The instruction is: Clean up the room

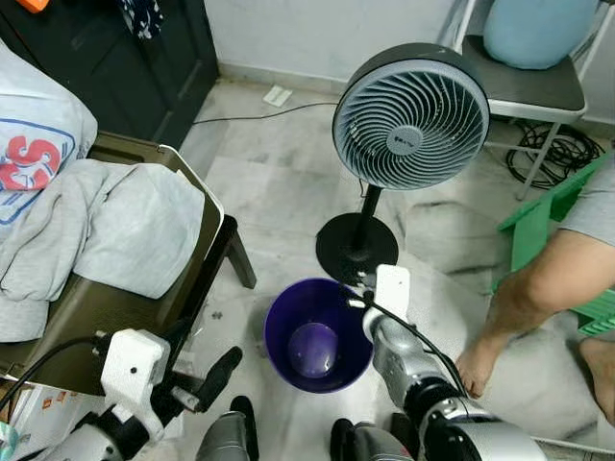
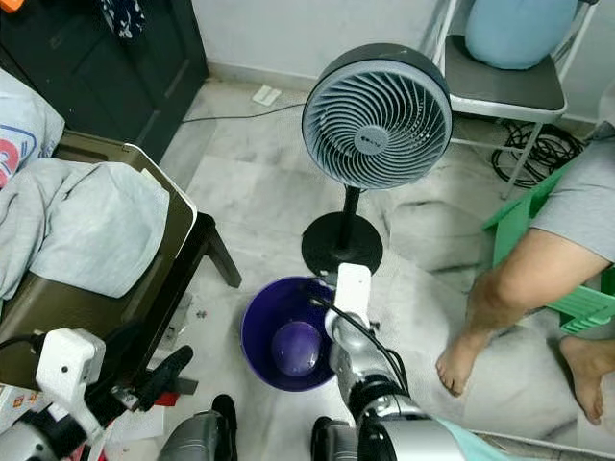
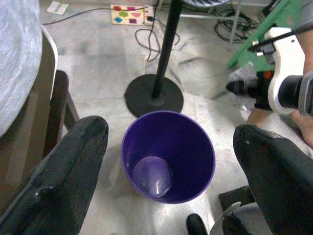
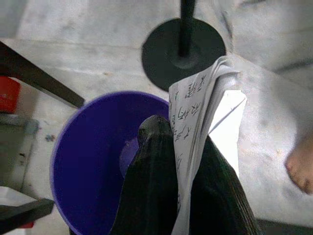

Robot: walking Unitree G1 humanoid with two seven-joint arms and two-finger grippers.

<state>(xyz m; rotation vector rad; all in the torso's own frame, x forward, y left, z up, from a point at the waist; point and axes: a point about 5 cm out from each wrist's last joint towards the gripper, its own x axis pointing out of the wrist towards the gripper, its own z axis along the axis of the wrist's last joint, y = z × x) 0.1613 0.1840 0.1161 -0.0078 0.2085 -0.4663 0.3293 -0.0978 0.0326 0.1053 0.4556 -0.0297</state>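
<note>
Right wrist view: right pincer (image 4: pixel 188 161) clamps folded paper (image 4: pixel 195 117) btwn fingers, above purple bin (image 4: pixel 93 161).

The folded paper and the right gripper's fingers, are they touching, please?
Touching: the right wrist view shows the folded paper pinched between the right gripper fingers.

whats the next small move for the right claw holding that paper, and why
Probably open the right claw to drop the folded white printed paper: it is pinched between the fingers above the round purple plastic bin, close to its rim. A slight nudge toward the bin's centre first may be safer.
</note>
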